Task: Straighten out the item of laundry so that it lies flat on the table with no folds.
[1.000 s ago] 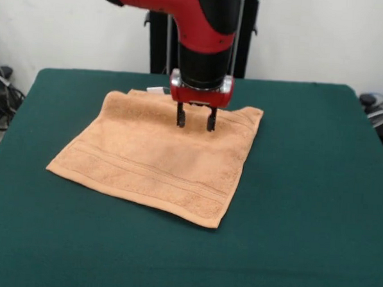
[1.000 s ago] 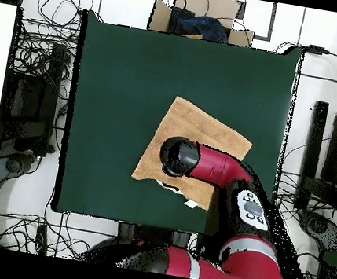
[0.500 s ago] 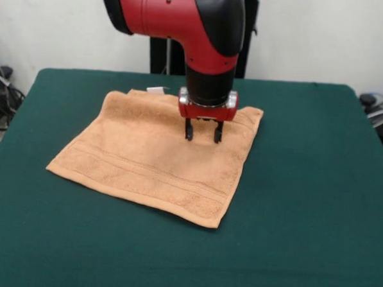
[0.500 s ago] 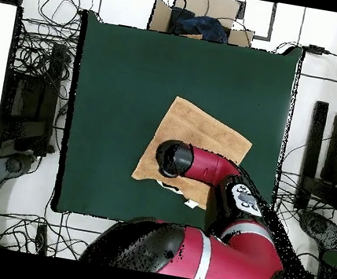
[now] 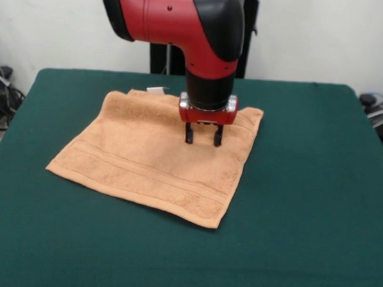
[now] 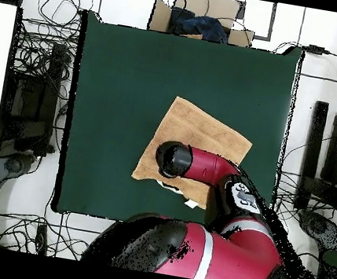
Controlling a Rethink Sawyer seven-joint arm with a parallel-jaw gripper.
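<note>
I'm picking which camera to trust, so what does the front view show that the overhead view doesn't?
Only the front view shows the tool, its two fingers apart and pointing down over the towel, plus the towel's woven border bands. Only the overhead view shows the whole table outline, with cables and a cardboard box around it. Both show the towel spread on the green table under the red arm, and its white tag.

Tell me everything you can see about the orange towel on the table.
The towel is a small square of orange-tan terry with woven border bands near its front edge. It lies mostly spread and skewed on the green table, a small white tag at its rumpled far edge. The open claw points down at its far part; contact is unclear.
</note>
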